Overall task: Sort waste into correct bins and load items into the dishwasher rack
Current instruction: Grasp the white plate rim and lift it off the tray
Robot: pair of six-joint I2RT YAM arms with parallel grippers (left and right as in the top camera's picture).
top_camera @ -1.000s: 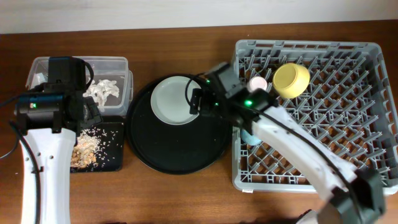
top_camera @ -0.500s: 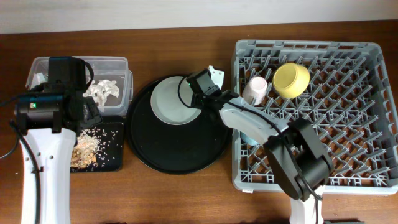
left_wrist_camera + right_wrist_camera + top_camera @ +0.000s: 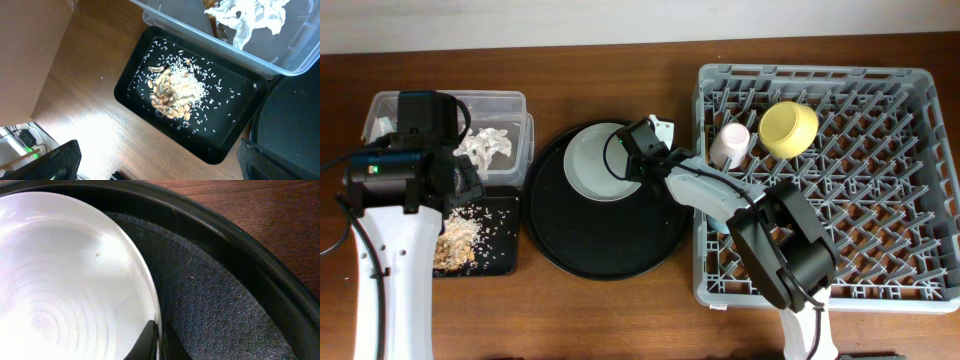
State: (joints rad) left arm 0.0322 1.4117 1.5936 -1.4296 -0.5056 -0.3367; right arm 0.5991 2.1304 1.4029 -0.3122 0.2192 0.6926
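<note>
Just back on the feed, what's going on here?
The right gripper is at the rim of the pale grey-white round plate on the large round black tray. The open left gripper hovers over the shallow black tray of beige food scraps. The small yellow bowl and pale-pink cup sit in the grey rack.

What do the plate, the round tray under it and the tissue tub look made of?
The plate: glossy pale ceramic or melamine, from its sheen and faint rings. The round tray: black, probably plastic, grainy matte floor. The tub: clear plastic; tissue shows through.
</note>
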